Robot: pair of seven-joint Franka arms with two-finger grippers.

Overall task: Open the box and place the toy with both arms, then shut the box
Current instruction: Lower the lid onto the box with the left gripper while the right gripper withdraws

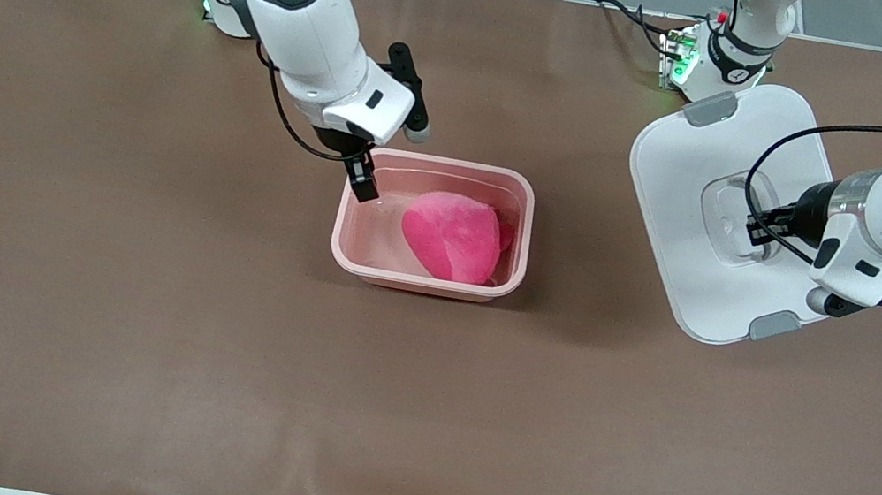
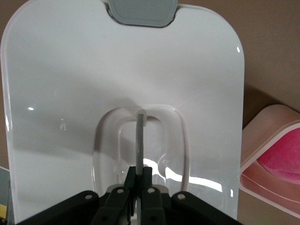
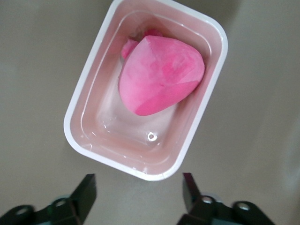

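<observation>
You have clear access to the open box (image 1: 434,224) from above; only the toy (image 1: 454,236) fills it. The right gripper (image 1: 363,178), jaws apart, hangs over its rim. The left gripper (image 1: 758,225) holds the lid (image 1: 701,192) aloft, well apart.

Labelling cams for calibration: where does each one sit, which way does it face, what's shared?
Front: high across the table, facing both arms' bases; shows the box holding the toy, and the lid.
Left wrist: on the left arm, looking onto the lid; left gripper shut on the lid handle.
Right wrist: on the right arm, looking down into the box; right gripper open over the table.
Shared: box and toy, in all three.
</observation>
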